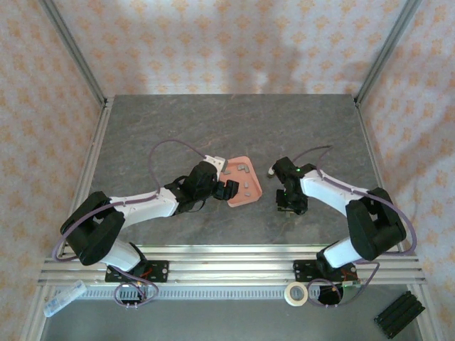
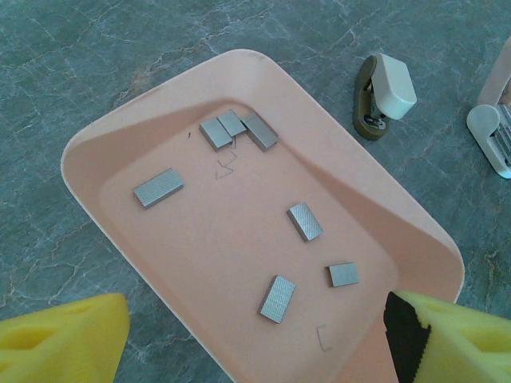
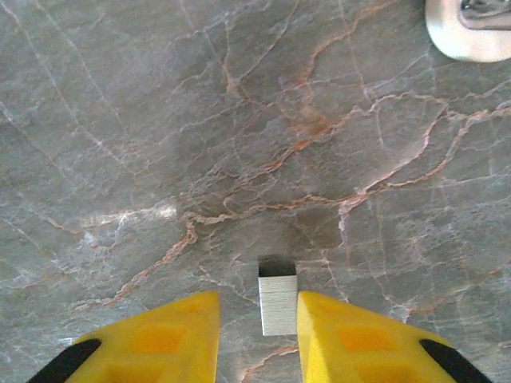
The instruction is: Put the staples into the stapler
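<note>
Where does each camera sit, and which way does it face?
Top external: above and behind the bases, looking down on the table; left arm, right arm, left tool and right tool show.
Left wrist: on the left arm, looking down into the salmon-pink tray of staples; its yellow fingers at the bottom corners.
Right wrist: on the right arm, looking down at the table; its fingers flank one staple strip.
Shared: top and left wrist both show the tray.

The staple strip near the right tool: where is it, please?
Right wrist view: the staple strip sits on the table between the fingers of the right tool.
</note>
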